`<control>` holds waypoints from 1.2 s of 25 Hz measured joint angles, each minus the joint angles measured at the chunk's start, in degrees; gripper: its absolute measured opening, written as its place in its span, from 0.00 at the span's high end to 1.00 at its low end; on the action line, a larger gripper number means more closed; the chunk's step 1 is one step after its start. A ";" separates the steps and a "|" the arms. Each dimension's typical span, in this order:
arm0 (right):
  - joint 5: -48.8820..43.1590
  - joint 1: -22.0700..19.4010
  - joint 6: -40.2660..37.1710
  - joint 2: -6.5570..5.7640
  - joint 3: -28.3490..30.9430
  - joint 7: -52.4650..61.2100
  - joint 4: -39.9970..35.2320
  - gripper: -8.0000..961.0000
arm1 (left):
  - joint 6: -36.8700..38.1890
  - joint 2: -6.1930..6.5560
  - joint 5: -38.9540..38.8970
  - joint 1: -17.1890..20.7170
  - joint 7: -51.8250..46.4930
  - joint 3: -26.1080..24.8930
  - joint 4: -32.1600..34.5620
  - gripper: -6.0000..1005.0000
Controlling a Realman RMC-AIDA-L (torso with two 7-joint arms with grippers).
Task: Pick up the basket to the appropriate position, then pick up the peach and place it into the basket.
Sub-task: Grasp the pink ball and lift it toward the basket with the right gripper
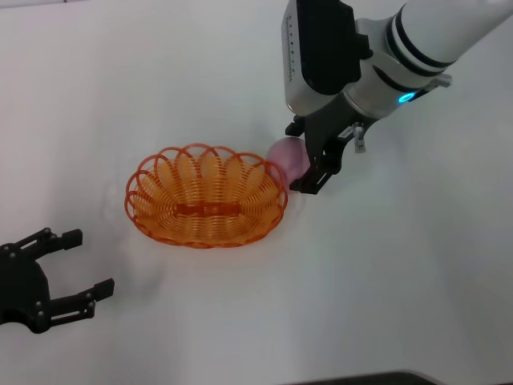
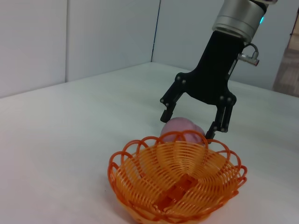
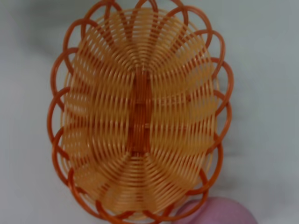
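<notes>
Reaching in from the far right side of the basket [image 1: 207, 196], here is how it stands:

Right arm: it slants down from the upper right toward the basket's right end, wrist tilted, a blue light glowing on the silver cuff.

Right gripper [image 1: 306, 157]: it hangs right over the peach [image 1: 288, 158], black fingers [image 1: 317, 178] pointing down at the table [image 1: 401, 281]. From the left wrist view the same gripper [image 2: 190, 123] straddles the peach [image 2: 183, 130] behind the basket [image 2: 177, 182].

Jaws: spread wide, one finger on each side of the peach, neither pressed against it as far as the views tell.

Peach: on the table, outside the basket, just beside its right rim and seemingly touching the scalloped loops. It sits between the jaws, low among the fingertips. The right wrist view catches only a pink sliver of it [image 3: 219, 212] at the basket's [image 3: 140, 112] edge.

Basket: upright on the white table, nothing inside.

Left gripper [image 1: 84, 265]: down by the near left of the basket, well apart from it, fingers open, holding nothing.
</notes>
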 joint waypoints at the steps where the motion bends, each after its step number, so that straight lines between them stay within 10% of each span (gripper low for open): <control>1: 0.13 0.04 0.35 0.00 -0.06 0.31 0.16 0.18 | 0.00 0.00 0.00 0.00 0.00 0.00 0.00 0.12; 12: 0.28 0.17 1.24 -0.07 -0.90 1.24 0.41 0.19 | -0.04 0.00 0.02 0.00 -0.12 0.00 0.00 0.12; 22: 0.26 0.16 1.04 -0.09 -0.90 1.25 0.41 0.64 | -0.02 0.00 -0.04 0.00 -0.22 0.00 0.00 0.12; 30: 0.24 0.16 0.62 -0.09 -0.97 1.25 0.41 0.73 | -0.03 0.00 -0.07 0.00 -0.25 0.00 0.00 0.12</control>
